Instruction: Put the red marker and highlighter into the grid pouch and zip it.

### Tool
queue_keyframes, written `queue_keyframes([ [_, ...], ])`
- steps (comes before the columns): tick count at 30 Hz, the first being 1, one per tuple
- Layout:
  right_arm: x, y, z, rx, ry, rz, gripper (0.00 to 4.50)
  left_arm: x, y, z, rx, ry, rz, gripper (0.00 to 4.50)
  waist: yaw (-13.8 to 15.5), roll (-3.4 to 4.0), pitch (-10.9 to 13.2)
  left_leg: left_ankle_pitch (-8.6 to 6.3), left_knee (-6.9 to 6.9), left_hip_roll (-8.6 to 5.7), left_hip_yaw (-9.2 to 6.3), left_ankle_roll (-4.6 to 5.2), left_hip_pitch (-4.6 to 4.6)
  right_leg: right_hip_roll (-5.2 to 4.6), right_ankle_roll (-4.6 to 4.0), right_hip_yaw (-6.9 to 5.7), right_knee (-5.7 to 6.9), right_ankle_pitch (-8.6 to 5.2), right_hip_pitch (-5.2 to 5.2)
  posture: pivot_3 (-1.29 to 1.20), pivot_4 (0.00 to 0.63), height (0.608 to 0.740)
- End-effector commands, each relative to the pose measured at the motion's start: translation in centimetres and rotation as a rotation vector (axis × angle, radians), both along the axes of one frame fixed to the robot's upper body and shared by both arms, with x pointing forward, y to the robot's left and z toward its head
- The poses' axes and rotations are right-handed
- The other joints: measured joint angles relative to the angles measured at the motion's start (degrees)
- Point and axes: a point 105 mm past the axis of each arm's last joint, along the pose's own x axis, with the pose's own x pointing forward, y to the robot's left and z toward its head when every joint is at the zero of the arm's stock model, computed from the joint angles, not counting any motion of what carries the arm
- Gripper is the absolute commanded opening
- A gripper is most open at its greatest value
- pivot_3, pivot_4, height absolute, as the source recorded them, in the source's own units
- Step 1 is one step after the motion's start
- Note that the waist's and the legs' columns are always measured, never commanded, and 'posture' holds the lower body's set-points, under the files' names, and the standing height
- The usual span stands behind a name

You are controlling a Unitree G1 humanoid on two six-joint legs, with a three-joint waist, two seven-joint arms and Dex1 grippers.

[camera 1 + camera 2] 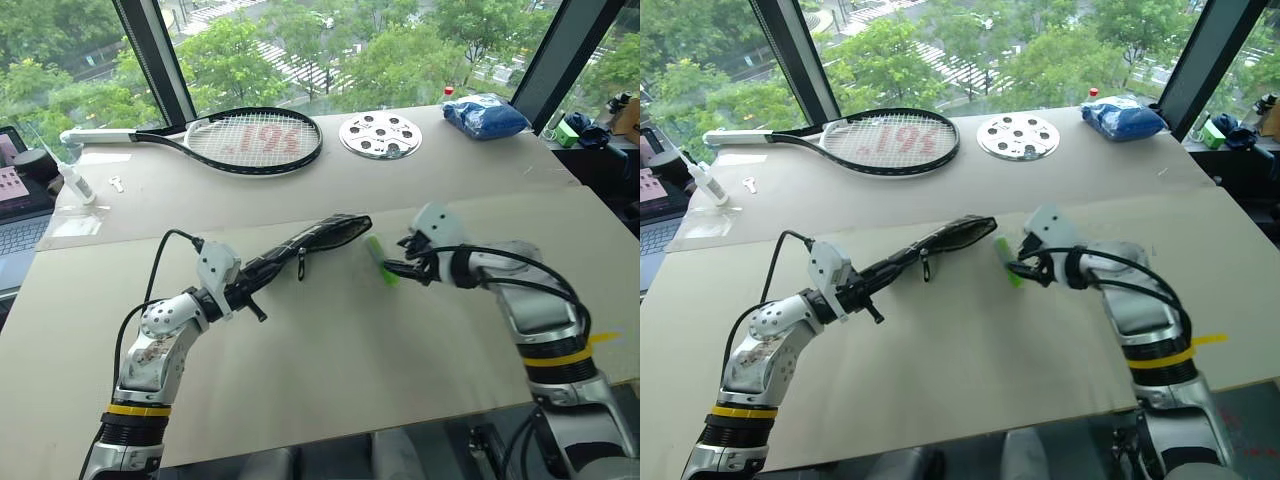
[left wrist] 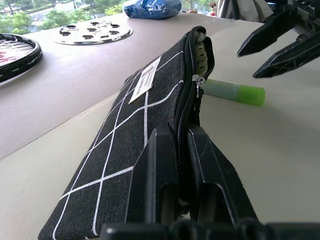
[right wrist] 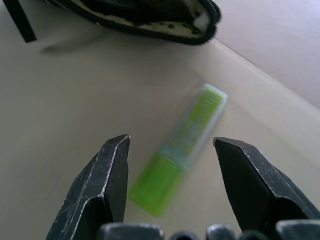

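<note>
Green highlighter lies on the tabletop just beside the pouch mouth, so we keep our left gripper clamped on the pouch end while our right gripper, jaws apart, should straddle the barrel squarely before closing.

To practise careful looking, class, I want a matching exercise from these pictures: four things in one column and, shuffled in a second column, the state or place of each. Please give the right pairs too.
Things:
1. grid pouch
2. highlighter
3. left gripper
4. right gripper

States or places:
A. lying flat on the table, beside the pouch's open end
B. open, fingers either side of the green barrel without touching it
C. held up off the table by one end, zipper open
D. shut on the pouch's end

Pairs: 1-C, 2-A, 3-D, 4-B
</note>
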Motion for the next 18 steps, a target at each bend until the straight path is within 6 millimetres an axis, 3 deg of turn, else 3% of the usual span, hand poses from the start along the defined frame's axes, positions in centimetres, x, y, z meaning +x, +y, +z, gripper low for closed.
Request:
queue_keyframes([
  [1, -0.2, 0.6, -0.1, 0.012, -0.001, -0.029, 2.98, -0.2, -0.1, 0.9, -0.003, -0.046, -0.001, 0.0, 0.2, 0.0, 0.0, 0.0, 0.0, -0.01, 0.0, 0.0, 0.0, 0.0, 0.0, 0.0, 0.0, 0.0, 0.0, 0.0, 0.15, 0.74],
  [6, 0.3, 0.4, -1.6, -0.039, 0.003, -0.067, 2.98, -0.4, -0.1, 0.8, -0.008, -0.045, 0.006, 0.0, 0.3, 0.0, 0.0, 0.0, 0.02, -0.02, 0.0, 0.0, 0.0, 0.0, 0.0, 0.0, 0.01, 0.01, 0.01, 0.0, 0.15, 0.74],
  [13, 1.0, -0.1, -1.1, -0.027, -0.024, -0.091, 2.98, -0.5, 0.1, 0.7, -0.013, -0.042, 0.015, 0.0, 0.3, 0.0, 0.0, 0.0, 0.02, -0.01, 0.01, 0.0, 0.04, 0.01, 0.0, -0.01, 0.0, 0.02, 0.06, 0.0, 0.15, 0.74],
  [18, 1.0, -0.1, -1.8, -0.028, -0.01, -0.104, 2.98, -0.5, 0.1, 0.7, -0.014, -0.041, 0.018, 0.0, 0.3, 0.0, 0.0, 0.0, 0.02, -0.01, 0.01, 0.0, 0.05, 0.01, 0.0, -0.01, 0.0, 0.02, 0.06, 0.0, 0.15, 0.74],
])
